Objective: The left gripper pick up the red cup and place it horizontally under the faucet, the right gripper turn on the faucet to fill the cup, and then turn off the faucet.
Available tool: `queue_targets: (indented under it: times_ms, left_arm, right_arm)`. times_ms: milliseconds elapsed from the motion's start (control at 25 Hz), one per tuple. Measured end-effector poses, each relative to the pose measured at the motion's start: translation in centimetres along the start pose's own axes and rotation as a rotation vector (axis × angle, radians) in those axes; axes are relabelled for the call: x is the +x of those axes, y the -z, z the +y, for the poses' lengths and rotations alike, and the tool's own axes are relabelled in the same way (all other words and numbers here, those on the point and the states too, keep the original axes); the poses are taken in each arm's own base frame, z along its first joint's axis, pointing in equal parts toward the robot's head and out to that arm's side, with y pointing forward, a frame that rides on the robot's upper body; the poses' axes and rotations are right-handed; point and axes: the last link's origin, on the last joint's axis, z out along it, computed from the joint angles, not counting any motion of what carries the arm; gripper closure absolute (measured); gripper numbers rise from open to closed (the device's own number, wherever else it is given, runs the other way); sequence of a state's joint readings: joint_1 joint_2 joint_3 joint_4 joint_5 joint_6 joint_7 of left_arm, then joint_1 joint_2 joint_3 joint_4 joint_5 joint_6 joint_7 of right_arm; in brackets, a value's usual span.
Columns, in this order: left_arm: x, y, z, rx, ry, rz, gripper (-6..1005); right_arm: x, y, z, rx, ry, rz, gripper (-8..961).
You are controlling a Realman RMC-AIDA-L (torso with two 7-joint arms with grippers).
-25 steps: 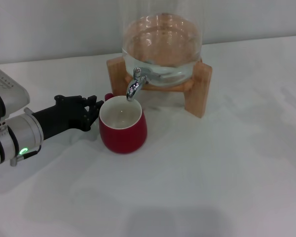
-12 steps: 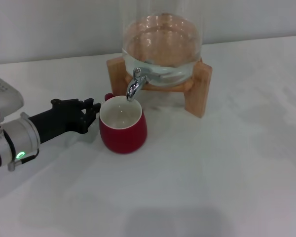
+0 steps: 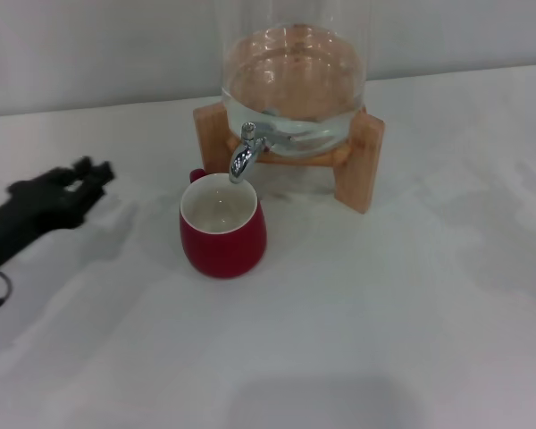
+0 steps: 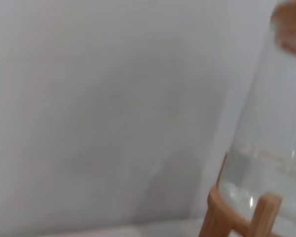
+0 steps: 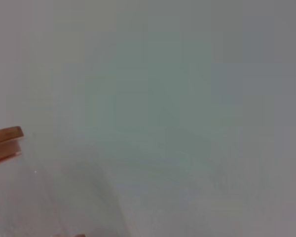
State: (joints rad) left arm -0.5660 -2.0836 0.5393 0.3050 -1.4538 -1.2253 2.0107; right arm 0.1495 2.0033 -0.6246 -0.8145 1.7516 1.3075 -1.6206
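Note:
The red cup stands upright on the white table, its white inside facing up and its small handle turned to the back left. The chrome faucet points its spout down just over the cup's far rim. My left gripper is a black claw at the left of the head view, well apart from the cup and holding nothing. No part of the right gripper shows in any view.
A glass jar holding water rests on a wooden stand behind the cup. The jar and stand also show in the left wrist view. The jar's wooden lid shows in the right wrist view.
My left gripper has drawn back to the left, away from the cup's handle side. The cup has stayed in place under the faucet.

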Motion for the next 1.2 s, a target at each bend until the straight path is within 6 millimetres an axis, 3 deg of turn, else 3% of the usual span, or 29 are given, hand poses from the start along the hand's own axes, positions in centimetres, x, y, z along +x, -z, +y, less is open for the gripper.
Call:
queue_targets:
  times_ms: [200, 320, 600, 840, 1000, 1200]
  left_arm:
    - [0.5, 2.9, -0.4, -0.008, 0.051, 0.063, 754]
    - [0.8, 4.5, -0.1, -0.041, 0.068, 0.097, 578]
    - [2.0, 9.3, 0.8, -0.107, 0.099, 0.220, 545]
    - [3.2, 14.1, 3.4, -0.235, -0.023, 0.374, 524]
    - [3.3, 15.9, 4.9, -0.294, -0.109, 0.467, 485]
    - [3.1, 17.1, 5.0, -0.253, -0.105, 0.518, 435]
  right_arm:
    - [-0.2, 0.0, 0.0, -0.004, 0.001, -0.008, 188]
    - [-0.2, -0.1, 0.1, -0.008, 0.001, -0.007, 188]
    - [-0.4, -0.1, 0.6, -0.047, -0.001, -0.009, 188]
    - [-0.7, 0.2, 1.8, -0.145, 0.005, -0.008, 188]
    - [-0.9, 0.3, 2.4, -0.189, 0.002, -0.006, 188]
    - [-0.9, 0.3, 2.5, -0.201, 0.004, -0.001, 188]
